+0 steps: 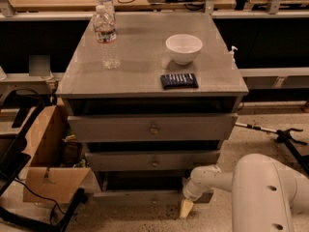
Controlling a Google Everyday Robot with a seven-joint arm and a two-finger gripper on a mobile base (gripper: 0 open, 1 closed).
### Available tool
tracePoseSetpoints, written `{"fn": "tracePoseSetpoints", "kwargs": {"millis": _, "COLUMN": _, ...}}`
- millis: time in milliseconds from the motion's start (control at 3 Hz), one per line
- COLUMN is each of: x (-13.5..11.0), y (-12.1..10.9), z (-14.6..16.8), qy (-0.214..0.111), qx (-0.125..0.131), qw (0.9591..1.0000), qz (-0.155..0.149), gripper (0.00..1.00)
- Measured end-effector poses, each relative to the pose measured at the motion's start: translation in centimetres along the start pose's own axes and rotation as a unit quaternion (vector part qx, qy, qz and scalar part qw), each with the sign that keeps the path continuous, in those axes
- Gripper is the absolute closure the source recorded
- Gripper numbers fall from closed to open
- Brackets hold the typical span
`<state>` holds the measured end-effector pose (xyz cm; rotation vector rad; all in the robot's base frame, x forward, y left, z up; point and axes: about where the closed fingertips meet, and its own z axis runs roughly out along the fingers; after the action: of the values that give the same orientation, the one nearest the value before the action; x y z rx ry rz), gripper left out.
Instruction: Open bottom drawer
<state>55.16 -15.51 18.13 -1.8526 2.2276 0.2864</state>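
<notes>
The grey cabinet (145, 76) has three drawer fronts stacked one above the other. The bottom drawer (140, 196) is the narrow, lowest panel just above the floor, with a dark gap over it; its small knob is visible. My gripper (186, 207) hangs at the end of the white arm (212, 180), low at the right part of the bottom drawer's front and close to the floor. It points down and left, and nothing is seen held in it.
On the cabinet top stand a water bottle (107, 33), a white bowl (183, 47) and a dark flat packet (179, 80). An open cardboard box (48, 168) and black cables lie on the floor at left. A black stand leg (285, 137) lies at right.
</notes>
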Motion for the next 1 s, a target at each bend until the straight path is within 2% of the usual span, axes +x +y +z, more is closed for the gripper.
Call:
{"fn": "tracePoseSetpoints", "kwargs": {"millis": 333, "x": -0.1, "y": 0.5, "z": 0.5, "qy": 0.003, "qx": -0.013, "qw": 0.9999, "qz": -0.003, "gripper": 0.19}}
{"fn": "tracePoseSetpoints", "kwargs": {"millis": 667, "x": 0.3, "y": 1.8, "z": -0.7, "qy": 0.033, "qx": -0.024, "qw": 0.9992, "qz": -0.003, "gripper": 0.42}}
{"fn": "tracePoseSetpoints", "kwargs": {"millis": 1000, "x": 1.1, "y": 3.5, "z": -3.7, "qy": 0.079, "qx": -0.021, "qw": 0.9966, "qz": 0.008, "gripper": 0.66}}
